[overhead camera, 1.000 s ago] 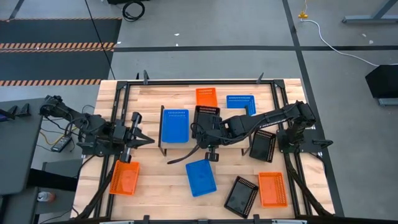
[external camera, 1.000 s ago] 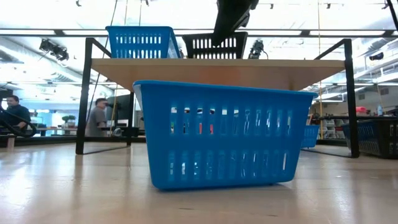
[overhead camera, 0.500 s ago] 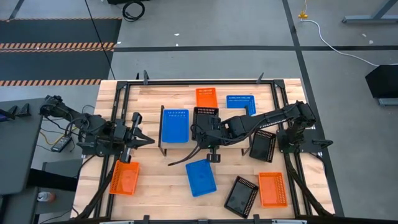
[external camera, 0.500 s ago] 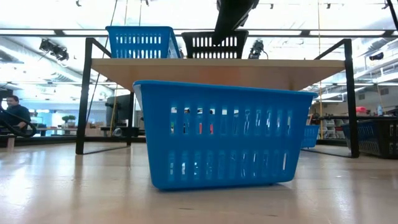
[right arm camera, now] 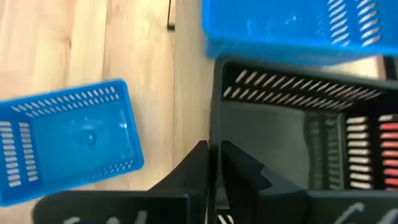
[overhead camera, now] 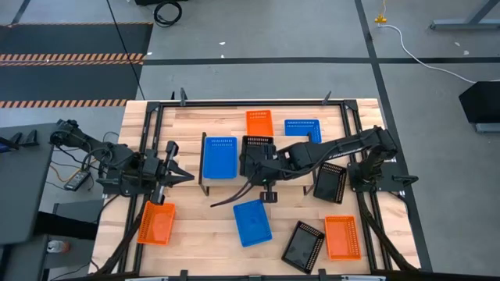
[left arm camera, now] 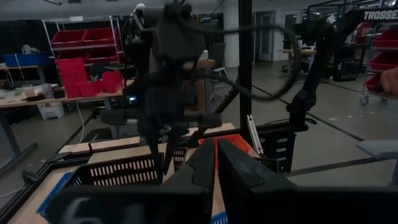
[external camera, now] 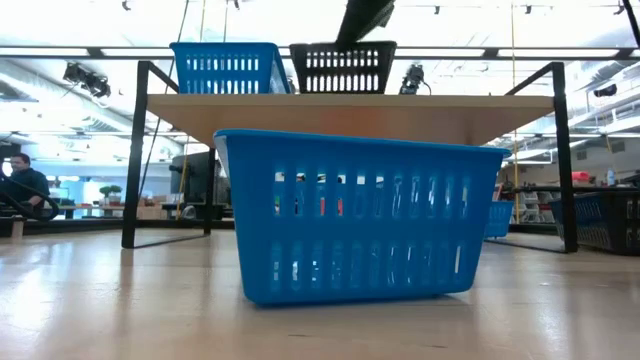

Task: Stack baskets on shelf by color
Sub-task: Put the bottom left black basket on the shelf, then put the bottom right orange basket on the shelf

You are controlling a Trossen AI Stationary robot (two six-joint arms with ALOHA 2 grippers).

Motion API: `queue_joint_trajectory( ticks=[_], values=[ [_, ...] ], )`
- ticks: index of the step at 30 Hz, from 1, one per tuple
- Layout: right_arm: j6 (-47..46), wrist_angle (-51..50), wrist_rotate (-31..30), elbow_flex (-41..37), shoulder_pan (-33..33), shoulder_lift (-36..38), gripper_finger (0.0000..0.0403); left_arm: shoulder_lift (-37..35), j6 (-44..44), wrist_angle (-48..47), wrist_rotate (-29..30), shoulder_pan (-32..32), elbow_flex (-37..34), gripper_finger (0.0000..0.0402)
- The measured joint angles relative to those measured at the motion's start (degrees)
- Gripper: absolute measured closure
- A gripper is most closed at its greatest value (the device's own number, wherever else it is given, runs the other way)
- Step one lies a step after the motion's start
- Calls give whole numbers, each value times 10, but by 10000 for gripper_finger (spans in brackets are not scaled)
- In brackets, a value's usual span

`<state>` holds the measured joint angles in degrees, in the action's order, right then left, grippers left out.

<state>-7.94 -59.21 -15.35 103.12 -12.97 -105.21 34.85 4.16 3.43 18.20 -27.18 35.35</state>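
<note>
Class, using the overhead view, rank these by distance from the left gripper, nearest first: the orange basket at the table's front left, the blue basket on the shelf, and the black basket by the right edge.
From the left gripper:
1. Blue basket on the shelf, just right of it.
2. Orange basket, front left; close to the first.
3. Black basket by the right edge, clearly farthest.

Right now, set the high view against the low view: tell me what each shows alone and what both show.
Only the high view shows the left gripper waiting shut at the table's left, three orange baskets, including one near the left arm, and both loose black baskets.

Only the low view shows a person in the room beyond.

Both show the shelf carrying a blue basket beside a black basket, the right gripper over it, and another blue basket in front.
</note>
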Motion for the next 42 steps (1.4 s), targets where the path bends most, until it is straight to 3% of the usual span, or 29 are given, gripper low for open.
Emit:
queue_joint_trajectory(
  ticks=[8, 14, 19, 36, 42],
  values=[
    [-4, -10, -14, 29, -2, 1, 288, 0, 0, -4, 0, 0, 0, 385],
    [-83, -124, -14, 57, -12, 1, 254, 0, 0, -8, 0, 0, 0, 377],
    [-152, -211, -3, 75, -42, 1, 247, 0, 0, -8, 0, 0, 0, 382],
    [-404, -283, 77, 75, -203, 1, 248, 0, -5, -8, 0, 0, 0, 385],
    [-504, -302, 81, 66, -268, 1, 219, 0, -8, -7, 0, 0, 0, 379]
  ],
)
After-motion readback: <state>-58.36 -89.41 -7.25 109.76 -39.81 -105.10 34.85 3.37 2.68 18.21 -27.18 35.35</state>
